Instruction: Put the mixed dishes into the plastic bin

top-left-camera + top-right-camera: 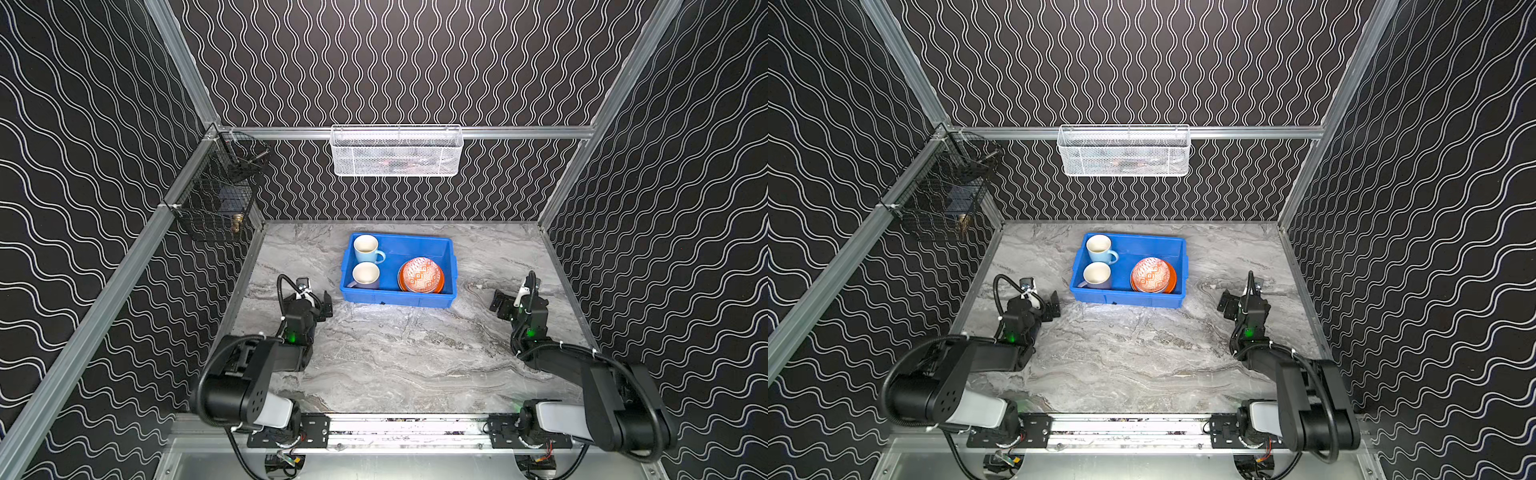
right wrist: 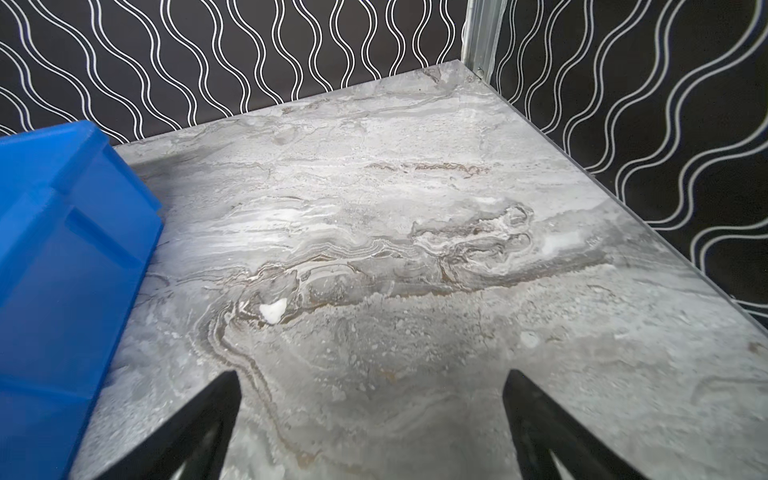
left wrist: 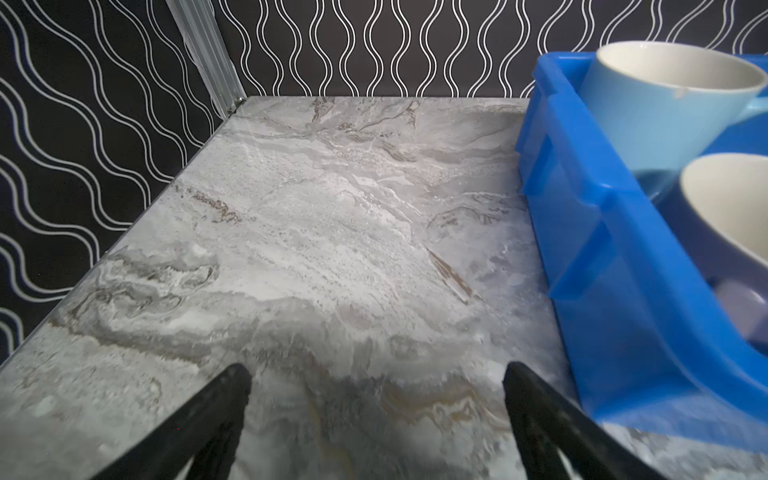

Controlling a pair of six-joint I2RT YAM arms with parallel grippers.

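Blue bin: sat on grey marble table, toward 12 o'clock from its centre.
Bin long axis: ran 9-to-3 in both top views.
Light blue mug: stood upright in the bin's 10 o'clock corner, handle toward 3.
Lavender mug: stood upright in the 8 o'clock corner, just beside the light blue mug.
Patterned bowl: rested on orange plate at the 4 o'clock end; could not make out anything else stacked beneath.
Loose dishes: saw none on the table outside the bin.
Left gripper: was parked low, just beside the bin's 8 o'clock corner; had the bin at 2 o'clock; was the nearer of the two.
Left fingers: were spread wide, gripped nothing, touched nothing; framed only bare marble in the left wrist view.
Right gripper: was parked low near the bin's 4 o'clock corner, slightly further off; had the bin at 10 o'clock.
Right fingers: were spread wide and empty; framed bare marble in the right wrist view.
Verdict: judged loading done, with nothing left to reach for; would only watch the bin's rim when pulling either arm clear.
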